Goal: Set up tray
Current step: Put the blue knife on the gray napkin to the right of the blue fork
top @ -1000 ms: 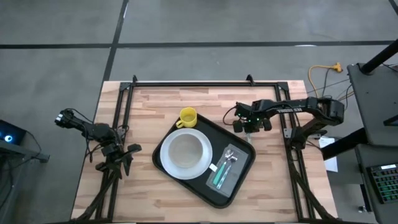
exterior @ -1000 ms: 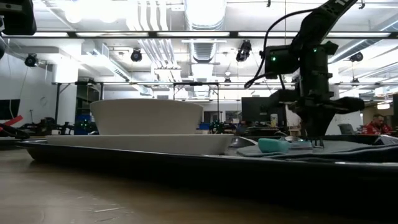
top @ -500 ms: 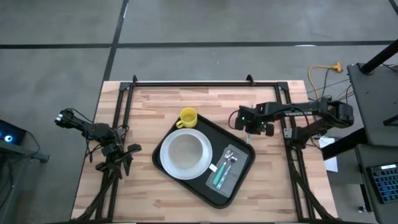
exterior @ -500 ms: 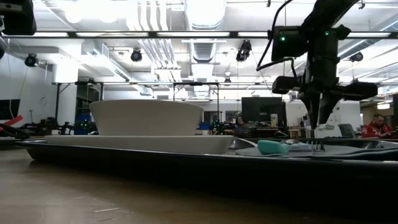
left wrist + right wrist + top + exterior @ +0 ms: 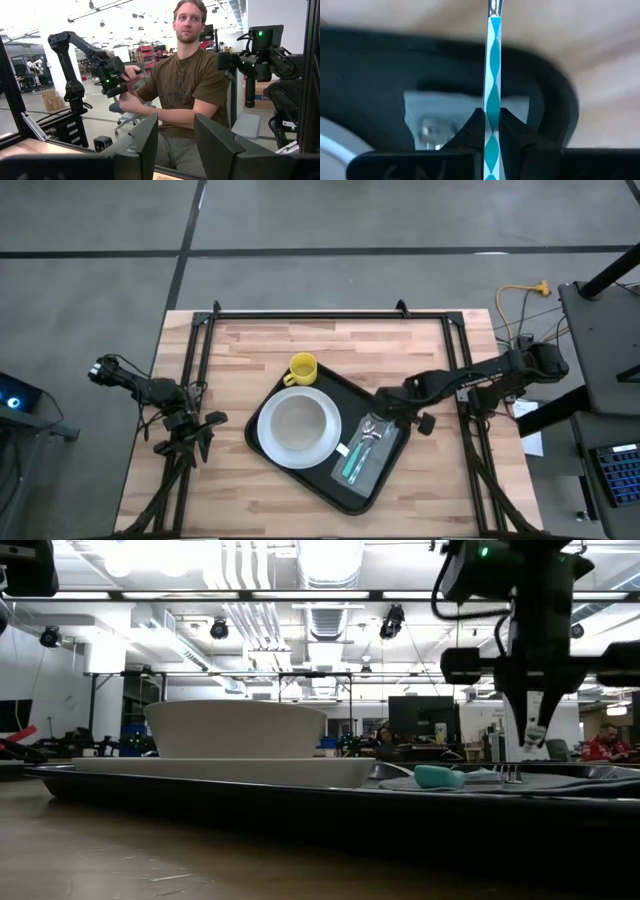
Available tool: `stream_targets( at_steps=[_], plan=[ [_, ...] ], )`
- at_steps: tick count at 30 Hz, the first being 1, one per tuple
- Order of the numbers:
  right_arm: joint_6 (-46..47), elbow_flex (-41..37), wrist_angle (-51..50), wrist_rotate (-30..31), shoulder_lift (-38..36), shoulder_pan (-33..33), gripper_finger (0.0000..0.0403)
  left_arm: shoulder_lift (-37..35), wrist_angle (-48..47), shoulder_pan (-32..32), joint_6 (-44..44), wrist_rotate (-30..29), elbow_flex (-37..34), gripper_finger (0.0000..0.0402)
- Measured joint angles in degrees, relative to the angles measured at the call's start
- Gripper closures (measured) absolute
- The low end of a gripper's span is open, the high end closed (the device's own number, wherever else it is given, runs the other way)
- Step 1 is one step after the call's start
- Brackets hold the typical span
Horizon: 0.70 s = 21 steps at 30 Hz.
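Some lettering shows on the right arm.

The right arm reaches in from the right edge of the wooden surface (image 5: 330,340), stretched low toward the tray's right corner. The right gripper (image 5: 393,409) hangs above that corner, pointing down, its fingers (image 5: 470,125) clenched on a thin utensil (image 5: 493,95) with a teal-and-white patterned handle and a metal end, held upright between them. In the low view the gripper stands clear above the tray with the utensil hanging from it.

The left arm waits folded at the left edge of the surface, its left gripper (image 5: 190,442) released, fingers (image 5: 145,145) spread with nothing between them. Past them a seated person in a brown T-shirt (image 5: 187,85) holds the handle of another dark arm.

The tray (image 5: 385,470) lies turned at an angle in the middle of the surface. On it sit a round white plate (image 5: 262,442) carrying a white bowl (image 5: 298,423), and beside them a grey napkin (image 5: 366,465) with a teal-handled fork (image 5: 355,455) and other metal cutlery. A yellow cup (image 5: 302,367) stands on the tray, in its upper corner.
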Motion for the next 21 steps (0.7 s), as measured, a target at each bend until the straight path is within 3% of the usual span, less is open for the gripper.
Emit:
stream_targets(
  at_steps=[7,14,21],
  plan=[
    [2.8,1.5,4.5,-3.0,0.6,2.7,0.0385,0.0,0.0,0.0,0.0,0.0,0.0,0.0290],
    [9.1,6.4,4.6,3.1,6.4,5.9,0.0385,0.0,0.0,0.0,0.0,0.0,0.0,0.0290],
    [17.7,20.1,-7.5,3.4,16.9,10.0,0.0383,0.2,-0.1,0.0,0.0,0.0,0.0,0.0290]
  ],
)
